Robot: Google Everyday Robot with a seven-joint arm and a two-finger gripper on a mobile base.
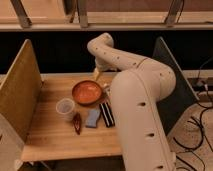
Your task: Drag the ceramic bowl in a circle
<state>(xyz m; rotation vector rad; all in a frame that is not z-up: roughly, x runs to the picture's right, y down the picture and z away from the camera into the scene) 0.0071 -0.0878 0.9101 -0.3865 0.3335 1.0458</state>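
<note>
My end effector (98,76) hangs over the far right edge of the ceramic bowl (87,92). I cannot tell whether it is released or clenched, nor whether it touches the bowl. My arm (140,100) is made of smooth, cream-white rounded shells with small dark dots. It rises from the lower right and bends over the counter (52,137).

The ceramic bowl sits near the middle of the counter, toward its far side. It is round, shallow and glossy, orange-red inside with a darker brown rim.

Just beside the bowl, on its near left, stands a small translucent plastic cup (65,107), upright, with a pale rim. Nearer the front edge lies a small, dark red, elongated object (77,123) whose make I cannot tell. Next to it is a soft-looking, roughly rectangular blue sponge (93,118). A flat black bar (106,114) with pale stripes lies close alongside the sponge. Any writing on it is too small to read.

The counter is pale wood with a butcher-block grain. A fabric-like olive-yellow panel (17,92) stands upright along its left side, and a grey panel (167,52) stands on the right. Black cables (200,127) trail over the speckled floor (187,132) at the right.
</note>
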